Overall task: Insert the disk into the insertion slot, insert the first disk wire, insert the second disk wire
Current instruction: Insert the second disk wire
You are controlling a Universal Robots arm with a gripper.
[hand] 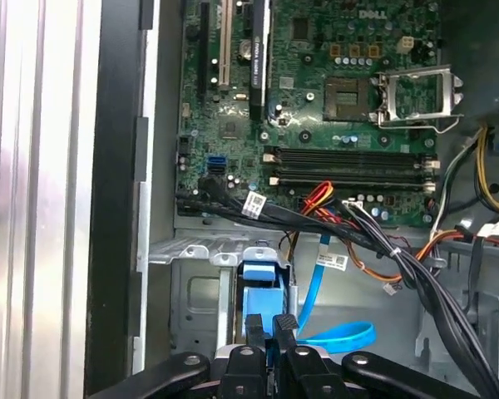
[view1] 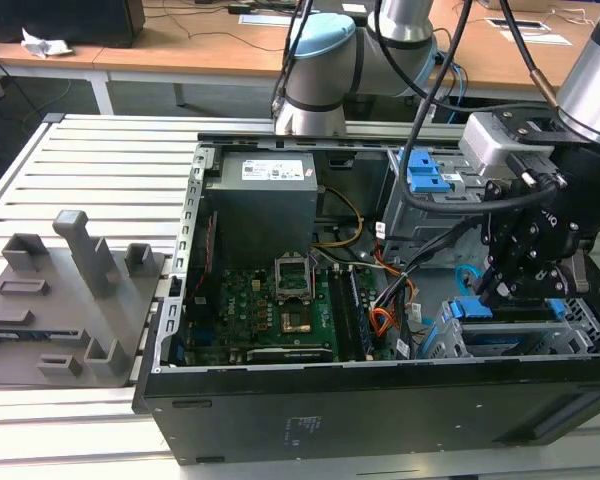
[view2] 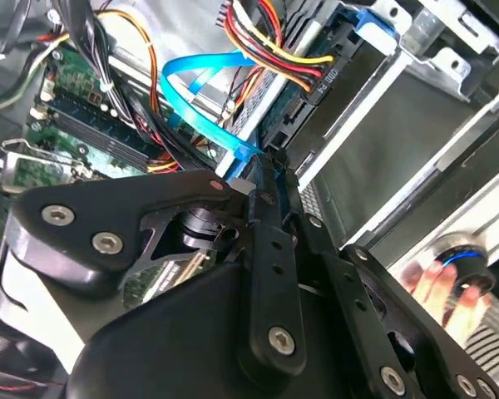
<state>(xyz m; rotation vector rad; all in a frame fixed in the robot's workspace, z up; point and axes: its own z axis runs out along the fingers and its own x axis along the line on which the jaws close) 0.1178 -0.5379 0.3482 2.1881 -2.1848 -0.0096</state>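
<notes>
The disk (view1: 505,338), with its blue bracket (view2: 373,20), lies inside the grey insertion slot (hand: 195,307) at the exterior view's right. The first disk wire (view2: 274,46), a red, orange and black bundle, ends in a flat black plug (view2: 319,79) seated against the disk's end. The second disk wire (view2: 195,100) is a light blue flat cable that loops up to my gripper (view2: 266,166). The fingers (hand: 254,322) are shut on its end, right at the disk's connector edge. In the exterior view my gripper (view1: 498,292) hangs directly over the slot.
The open computer case (view1: 380,405) holds a green motherboard (hand: 333,125), a power supply (view1: 265,200) and black cable bundles (hand: 399,258) close beside the bay. A taller cage with blue latch tabs (view1: 427,172) stands behind. A person's fingers (view2: 437,283) show outside the case.
</notes>
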